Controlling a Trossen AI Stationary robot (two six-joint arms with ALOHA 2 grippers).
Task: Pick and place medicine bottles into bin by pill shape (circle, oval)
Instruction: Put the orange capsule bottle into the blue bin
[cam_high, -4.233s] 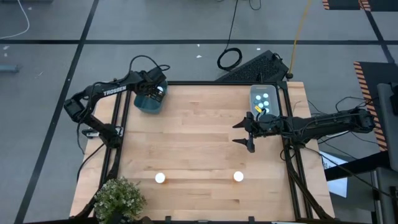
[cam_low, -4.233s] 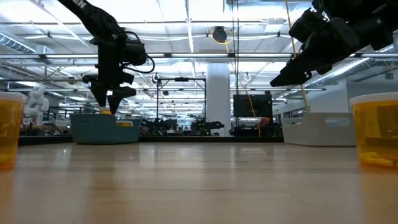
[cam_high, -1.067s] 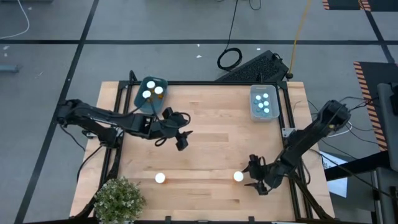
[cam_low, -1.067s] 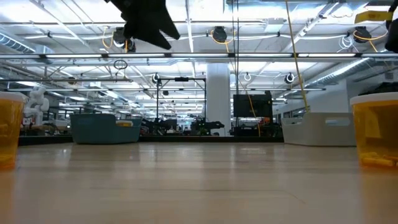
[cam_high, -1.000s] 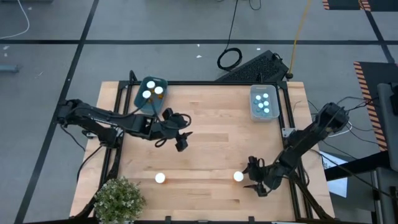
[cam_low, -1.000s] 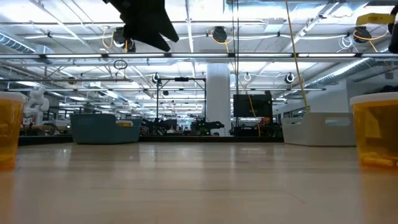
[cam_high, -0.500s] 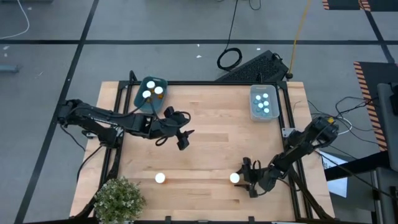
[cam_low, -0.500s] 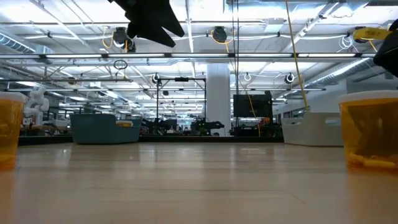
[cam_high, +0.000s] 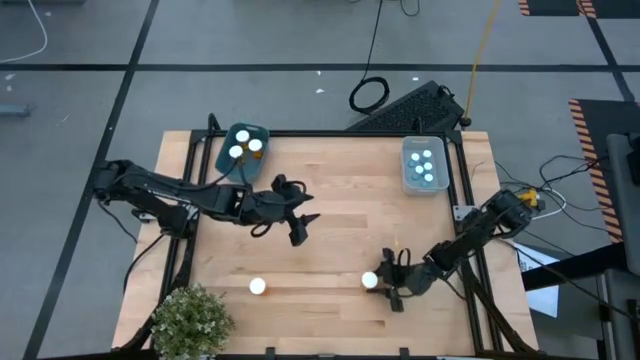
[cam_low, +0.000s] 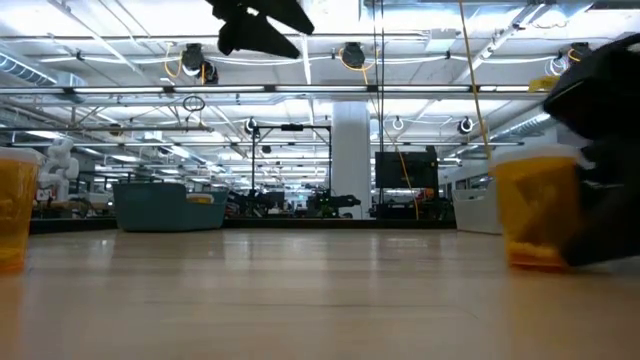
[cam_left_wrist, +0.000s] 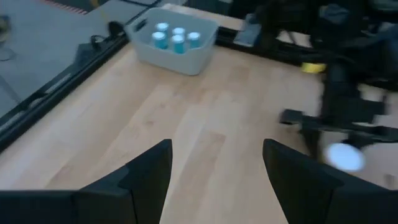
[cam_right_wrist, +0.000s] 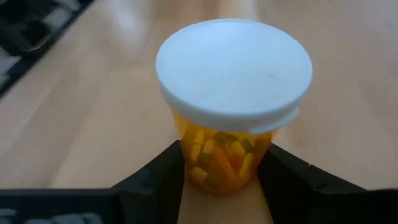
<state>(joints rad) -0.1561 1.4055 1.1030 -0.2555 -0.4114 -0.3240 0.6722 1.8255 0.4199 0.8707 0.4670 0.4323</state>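
Note:
An orange medicine bottle with a white cap stands upright on the table at the near right, with yellow pills showing through its wall. My right gripper lies low on the table and is shut on its body. A second white-capped bottle stands on its base at the near left. My left gripper hovers open above the middle of the table with nothing between its fingers. My right gripper has the orange bottle's lower body between its two fingers, one on each side. The fingers come in level from the table's right side, below the cap. The bottle stays upright, its base on the table.
A teal bin at the far left holds three bottles. A white bin at the far right holds several blue bottles. A potted plant sits at the near left corner. Bare wood lies between the arms.
My right gripper has come down to table height and moved toward the table's near edge. The orange bottle has slid leftward along the table with it, staying upright. My left gripper has risen and moved far toward the right.

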